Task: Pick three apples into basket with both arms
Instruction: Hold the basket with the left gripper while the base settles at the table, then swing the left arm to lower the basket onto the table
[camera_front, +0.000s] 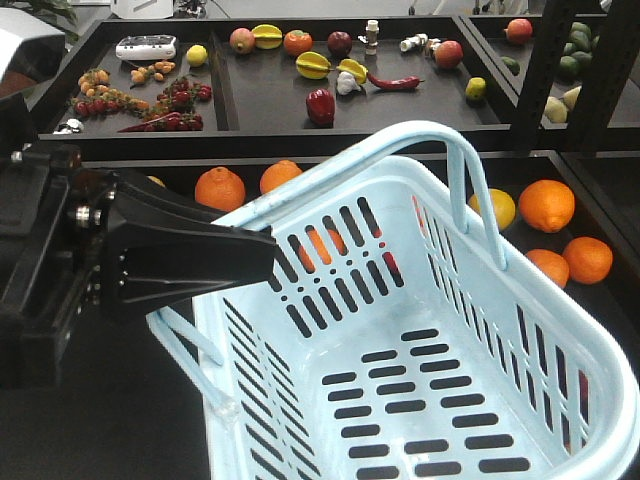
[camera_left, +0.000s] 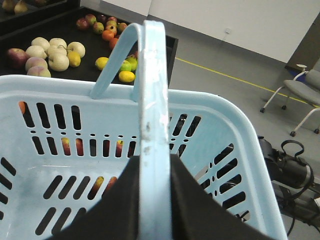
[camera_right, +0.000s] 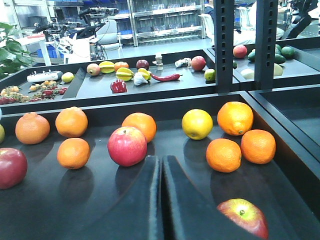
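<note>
The pale blue basket (camera_front: 300, 400) fills the foreground of the front view and is empty inside. My left gripper (camera_front: 262, 255) is shut on its hoop handle (camera_left: 154, 100); in the left wrist view the handle runs straight between the two black fingers (camera_left: 200, 200), over the basket (camera_left: 220, 120). My right gripper (camera_right: 161, 161) is shut and empty, low over the black tray. A red apple (camera_right: 127, 145) lies just ahead of its tips, slightly left. A second apple (camera_right: 243, 216) lies close by on the right, and a third (camera_right: 10, 167) at the left edge.
Several oranges (camera_right: 235, 118) and a yellow fruit (camera_right: 197, 123) lie among the apples on the black tray (camera_right: 45, 210). A raised tray wall and a further tray of mixed produce (camera_front: 320, 105) stand behind. Black posts (camera_right: 224, 45) rise at the right.
</note>
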